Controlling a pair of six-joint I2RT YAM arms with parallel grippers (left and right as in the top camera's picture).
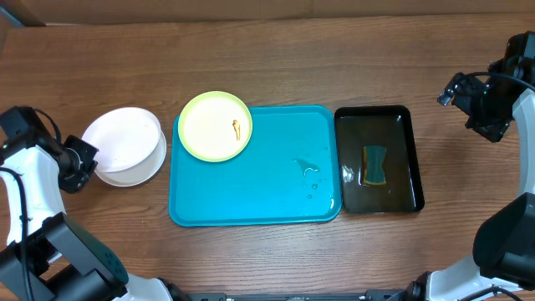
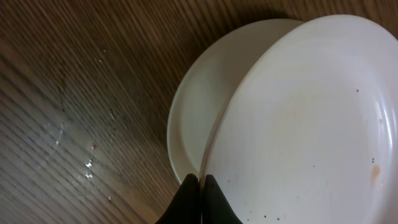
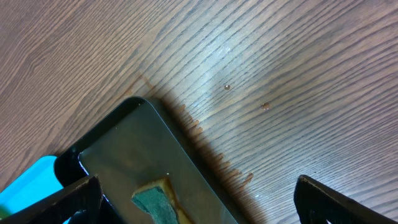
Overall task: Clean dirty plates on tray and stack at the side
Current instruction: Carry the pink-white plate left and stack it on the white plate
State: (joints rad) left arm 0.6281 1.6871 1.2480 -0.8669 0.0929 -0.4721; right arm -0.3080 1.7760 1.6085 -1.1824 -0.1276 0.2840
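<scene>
Overhead, the turquoise tray (image 1: 251,196) lies mid-table with the yellow-green plate (image 1: 209,125) in its 10 o'clock corner, part of the plate's rim overhanging the tray's edge. An orange-brown smear (image 1: 236,128) marks that plate toward its 3 o'clock side. A few water droplets (image 1: 308,172) sit on the tray floor toward 3 o'clock.

Off the tray at its 9 o'clock, one white plate rests on the table (image 1: 334,50) and another is held above it. The upper white plate (image 1: 121,138) is held over the lower white plate (image 1: 144,173), shifted toward 10 o'clock, so a crescent of the lower one shows. The left hand (image 1: 81,163) is at the 9 o'clock edge of this pair. From the left wrist, its fingers (image 2: 186,202) are pressed nearly together, pinching the rim of the upper white plate. That plate carries faint orange specks near its 3 o'clock edge in this view.

Just beside the turquoise tray at its 3 o'clock stands a black tray (image 1: 414,159) with a green-and-yellow sponge (image 1: 375,165) inside. The right hand (image 3: 198,202) hangs above the table around 1 o'clock from the black tray, spread wide and holding nothing. Its camera shows one corner of the black tray and wet marks on the wood beside it.
</scene>
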